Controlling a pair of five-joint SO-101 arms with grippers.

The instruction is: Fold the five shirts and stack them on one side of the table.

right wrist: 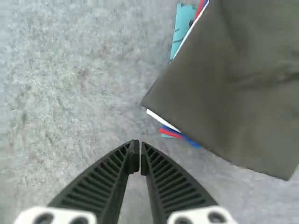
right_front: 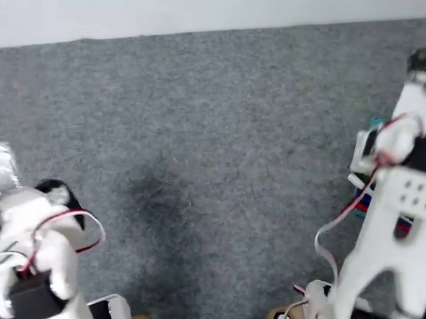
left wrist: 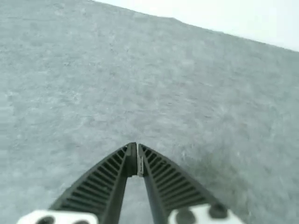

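Observation:
A stack of folded shirts lies at the table's right side. On top is a dark grey-olive shirt [right wrist: 233, 79], with a teal shirt [right wrist: 183, 25] and white, red and blue edges [right wrist: 174, 132] peeking out beneath. In the high view only slivers of the stack [right_front: 374, 126] show past the right arm [right_front: 400, 199]. My right gripper [right wrist: 137, 157] is shut and holds nothing, hovering over bare felt just off the stack's corner. At the near left, on the left arm [right_front: 37, 242], my left gripper [left wrist: 137, 159] is shut and holds nothing above the grey surface.
Grey felt [right_front: 212, 145] covers the table, and a pale wall [right_front: 204, 8] runs along its far edge. The arm bases and their cables [right_front: 326, 239] stand along the near edge.

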